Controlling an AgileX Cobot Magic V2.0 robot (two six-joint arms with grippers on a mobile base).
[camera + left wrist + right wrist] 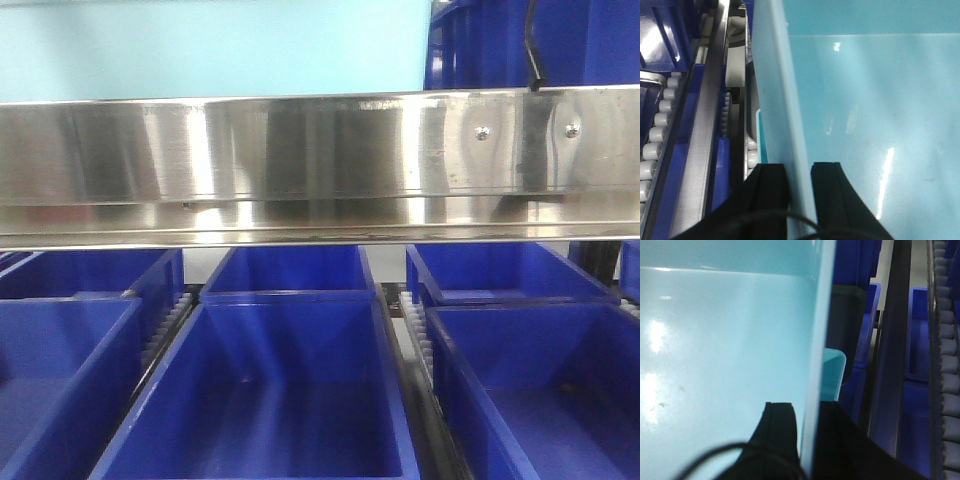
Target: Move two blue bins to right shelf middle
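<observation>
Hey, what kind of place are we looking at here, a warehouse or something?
Probably a warehouse or stockroom picking area: rows of open dark blue bins sit under a steel shelf rail, with roller tracks beside them. Left fingers and right fingers each clamp a light blue bin.

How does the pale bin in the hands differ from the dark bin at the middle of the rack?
Colour: the pale bin is light turquoise; the dark bin is deep blue. State: the pale bin is pinched by its walls in the left hand and right hand; the dark bin sits free on the rack, no hand on it. Both are open-topped and look empty.
</observation>
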